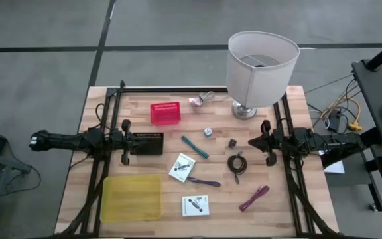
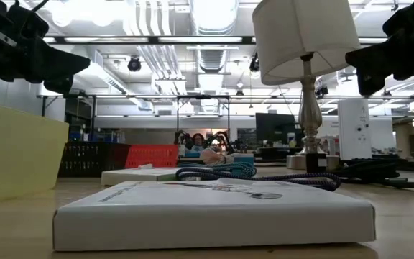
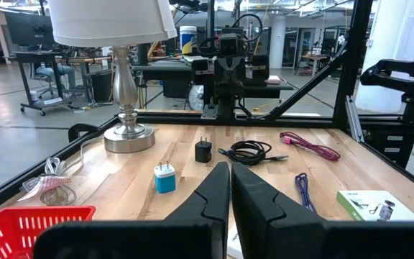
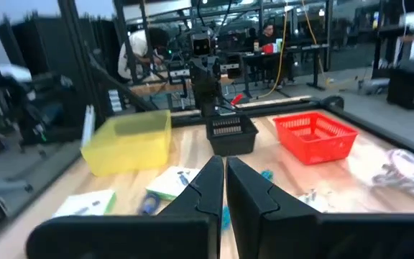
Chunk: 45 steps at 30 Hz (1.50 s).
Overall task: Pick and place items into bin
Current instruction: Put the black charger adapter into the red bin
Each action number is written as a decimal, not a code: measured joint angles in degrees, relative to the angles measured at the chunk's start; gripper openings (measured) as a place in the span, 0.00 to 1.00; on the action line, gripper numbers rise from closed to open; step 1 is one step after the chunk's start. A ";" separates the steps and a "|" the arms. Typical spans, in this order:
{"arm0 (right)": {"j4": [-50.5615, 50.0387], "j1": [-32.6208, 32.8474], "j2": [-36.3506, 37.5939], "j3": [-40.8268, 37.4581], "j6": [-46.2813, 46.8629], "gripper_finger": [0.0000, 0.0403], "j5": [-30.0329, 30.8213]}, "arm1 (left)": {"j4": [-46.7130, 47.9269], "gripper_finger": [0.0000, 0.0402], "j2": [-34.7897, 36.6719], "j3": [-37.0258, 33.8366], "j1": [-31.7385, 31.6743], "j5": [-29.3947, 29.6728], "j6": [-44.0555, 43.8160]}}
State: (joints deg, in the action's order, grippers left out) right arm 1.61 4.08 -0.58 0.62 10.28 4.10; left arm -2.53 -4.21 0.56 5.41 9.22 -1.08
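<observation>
Both grippers hover shut above the table and touch nothing. My left gripper [image 1: 138, 142] [image 3: 230, 167] is at the table's left, over a black basket [image 1: 150, 143]. My right gripper [image 1: 254, 141] [image 4: 223, 162] is at the right. Loose items lie flat between them: a teal cable [image 1: 195, 147], a purple cable [image 1: 204, 181], a magenta cable [image 1: 254, 198], a black coiled cable [image 1: 236, 163], two white printed cards [image 1: 182, 166] [image 1: 195, 206], a grey cube [image 1: 208, 132] and a dark cube [image 1: 232, 143]. The yellow bin [image 1: 131, 197] stands near the front left.
A big white-shaded lamp [image 1: 260, 70] stands at the far right edge. A red basket [image 1: 166, 113] and a bundled clear cord [image 1: 202, 99] lie toward the far edge. Black frame rails [image 1: 111, 119] [image 1: 287, 119] run along both table sides. People show in the room beyond.
</observation>
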 joint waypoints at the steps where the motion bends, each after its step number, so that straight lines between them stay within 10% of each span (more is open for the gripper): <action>1: 0.33 0.02 0.00 0.02 1.57 0.02 0.00 | -0.01 0.00 0.00 0.00 0.00 -0.01 0.01; 13: 9.55 0.00 0.02 0.00 18.03 0.02 1.09 | -4.48 0.00 -0.04 0.00 -0.04 0.09 -5.99; 18: 14.08 -0.03 0.04 0.02 29.34 0.02 11.50 | -19.65 0.00 -0.06 0.00 -0.07 1.78 -14.52; 27: 20.25 0.04 -5.94 0.90 24.13 0.13 13.70 | -27.27 0.13 -7.09 3.77 -0.08 4.28 -12.49; 36: 1.38 0.57 -24.44 11.93 22.30 0.42 10.73 | -34.25 0.47 -15.60 7.62 -0.09 4.58 -14.97; 45: -12.36 0.68 -41.79 22.28 19.42 0.53 8.92 | -38.15 0.51 -15.85 7.41 -0.09 4.60 -15.02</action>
State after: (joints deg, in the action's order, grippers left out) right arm -10.74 4.75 -42.36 22.90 29.69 13.02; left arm -40.69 -20.05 7.97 5.32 13.82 -16.10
